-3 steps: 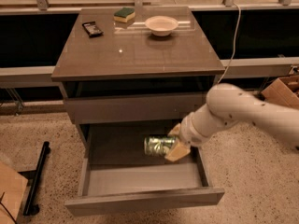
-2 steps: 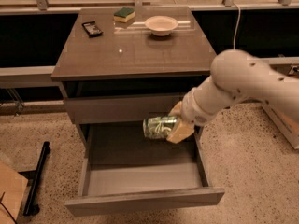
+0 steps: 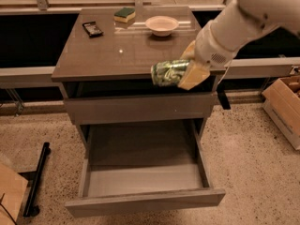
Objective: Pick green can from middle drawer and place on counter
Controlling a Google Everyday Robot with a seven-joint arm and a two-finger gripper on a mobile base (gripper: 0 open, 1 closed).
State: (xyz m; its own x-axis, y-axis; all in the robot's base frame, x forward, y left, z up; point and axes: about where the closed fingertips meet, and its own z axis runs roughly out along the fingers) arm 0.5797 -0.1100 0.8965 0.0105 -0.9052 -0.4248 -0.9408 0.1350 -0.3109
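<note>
**Q:** Status?
**A:** The claw [image 3: 188, 72] is pinching the shiny metallic-green drink can [image 3: 165, 72], held sideways at the front edge of the glossy grey-brown table [image 3: 117, 55]. The wide grey-brown drawer [image 3: 143, 201] below the table stands open, can out. Outstanding: setting it down on the table

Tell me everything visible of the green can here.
The green can is small, shiny metallic green with darker patterning. It is held sideways in the air, gripped at one end by the gripper, level with the front edge of the counter, above the open middle drawer. Whether it touches that edge cannot be told.
</note>
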